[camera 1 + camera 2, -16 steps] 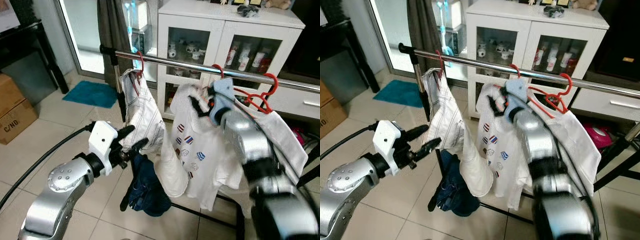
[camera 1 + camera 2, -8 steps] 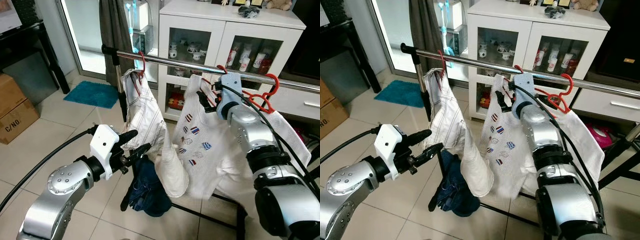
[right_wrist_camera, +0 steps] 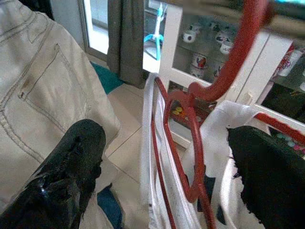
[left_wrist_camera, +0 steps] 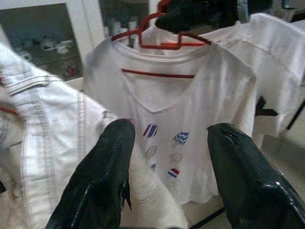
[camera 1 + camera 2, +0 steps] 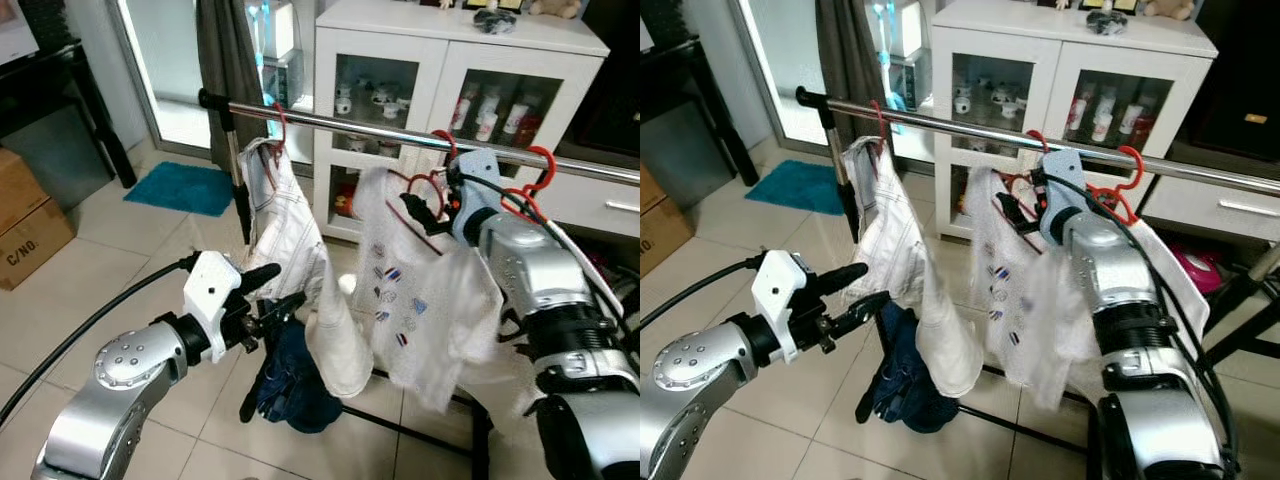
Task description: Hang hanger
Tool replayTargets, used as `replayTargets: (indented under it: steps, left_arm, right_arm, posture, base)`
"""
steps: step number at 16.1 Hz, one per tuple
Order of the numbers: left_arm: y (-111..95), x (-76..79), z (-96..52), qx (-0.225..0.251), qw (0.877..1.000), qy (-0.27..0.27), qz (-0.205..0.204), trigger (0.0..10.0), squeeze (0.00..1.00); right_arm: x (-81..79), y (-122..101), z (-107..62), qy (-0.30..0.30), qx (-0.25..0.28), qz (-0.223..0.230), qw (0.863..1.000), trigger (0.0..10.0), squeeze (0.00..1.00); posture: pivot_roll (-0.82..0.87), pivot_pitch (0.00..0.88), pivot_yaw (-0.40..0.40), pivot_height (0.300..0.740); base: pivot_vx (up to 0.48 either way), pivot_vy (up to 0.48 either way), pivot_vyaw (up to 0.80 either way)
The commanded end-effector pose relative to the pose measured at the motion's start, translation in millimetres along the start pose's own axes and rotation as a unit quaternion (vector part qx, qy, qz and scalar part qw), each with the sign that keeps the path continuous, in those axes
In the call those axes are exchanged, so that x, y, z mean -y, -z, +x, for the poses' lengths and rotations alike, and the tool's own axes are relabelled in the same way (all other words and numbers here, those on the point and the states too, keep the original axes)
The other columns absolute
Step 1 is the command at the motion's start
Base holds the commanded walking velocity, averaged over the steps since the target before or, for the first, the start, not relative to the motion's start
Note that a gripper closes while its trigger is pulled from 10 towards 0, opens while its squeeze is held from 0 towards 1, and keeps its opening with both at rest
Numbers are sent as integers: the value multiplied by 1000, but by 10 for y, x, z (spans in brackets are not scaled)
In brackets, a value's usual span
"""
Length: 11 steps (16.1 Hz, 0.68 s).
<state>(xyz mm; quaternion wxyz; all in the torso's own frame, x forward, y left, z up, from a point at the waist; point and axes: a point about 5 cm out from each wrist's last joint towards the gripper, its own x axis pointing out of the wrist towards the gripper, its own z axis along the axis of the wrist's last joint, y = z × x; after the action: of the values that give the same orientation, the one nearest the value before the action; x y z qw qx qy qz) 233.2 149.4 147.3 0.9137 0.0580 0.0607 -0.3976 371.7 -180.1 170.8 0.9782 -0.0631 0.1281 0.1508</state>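
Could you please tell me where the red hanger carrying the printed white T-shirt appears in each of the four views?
Left eye view: red hanger upper centre-right, under the rail, at the right end effector.
Right eye view: hanger upper centre, left of the right arm.
Left wrist view: hanger at the top, above the T-shirt.
Right wrist view: hanger in the centre, between the fingers.
Shared landmark: the T-shirt's flag print.

Crowded rail, one open stretch
The rail (image 5: 352,126) is bare between the white trousers (image 5: 290,235) and printed shirt (image 5: 420,300); a hung shirt (image 5: 590,300) crowds beyond.
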Motion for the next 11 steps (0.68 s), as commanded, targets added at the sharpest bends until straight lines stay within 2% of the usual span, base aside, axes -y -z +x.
replayTargets:
  steps: [1, 4, 8, 9, 11]
  left_arm:
    - [-29, 36, -1, 1, 1000, 15, 3, 10000, 0]
    - [-30, 47, 2, 1, 1000, 21, 3, 10000, 0]
    - [-29, 54, 14, 0, 1000, 26, 3, 10000, 0]
    - [-26, 59, 4, -1, 1000, 26, 3, 10000, 0]
    - [-23, 59, -7, -2, 1000, 25, 4, 10000, 0]
  right_arm:
    - [27, -70, -45, -5, 4, 0, 1000, 10000, 0]
    - [66, -108, -89, -4, -11, -3, 1000, 10000, 0]
    - [72, 67, 32, 24, -48, 9, 998, 10000, 0]
    - [66, 106, 50, 25, -54, 21, 998, 39, 0]
    - [54, 125, 61, 18, -57, 30, 998, 0, 0]
  posture:
    - [-2, 0, 19, 740]
    - [-3, 0, 21, 740]
    - [2, 0, 17, 740]
    - [7, 0, 11, 740]
    - [7, 0, 11, 740]
  base:
    - [0, 0, 0]
    - [0, 0, 0]
    - [0, 0, 0]
    - [0, 0, 0]
    - [0, 0, 0]
